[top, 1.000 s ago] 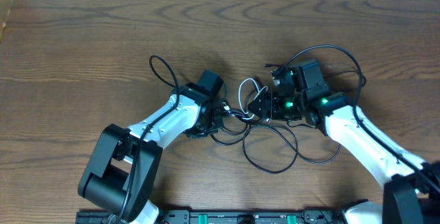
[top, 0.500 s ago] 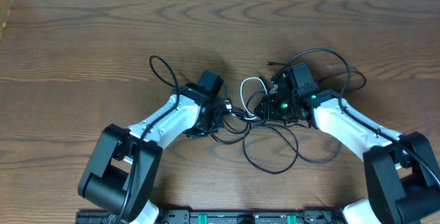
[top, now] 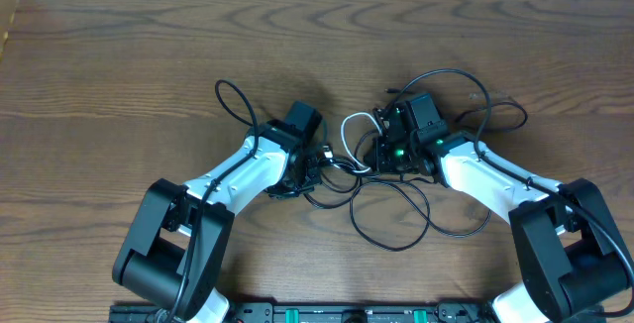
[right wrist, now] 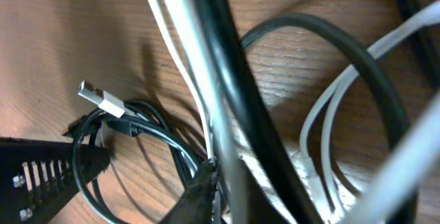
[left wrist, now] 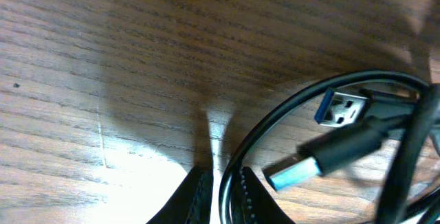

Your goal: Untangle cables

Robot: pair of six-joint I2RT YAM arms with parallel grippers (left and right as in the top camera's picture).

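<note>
Seemingly both fingers grip the cables [top: 381, 199] on the wooden table [top: 119, 75].

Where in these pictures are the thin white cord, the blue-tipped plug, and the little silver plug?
Thin white cord [top: 357, 125], overhead view, on its loop between the two arms.
Blue-tipped black plug [left wrist: 297, 171], left wrist view, on its blue tip.
Small silver plug [right wrist: 100, 97], right wrist view, on its metal end.

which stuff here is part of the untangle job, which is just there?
Job:
- black cables, loops between the arms
- white cable, at the knot
- left pincer and right pincer, both at the knot

Just there:
- wooden table
</note>
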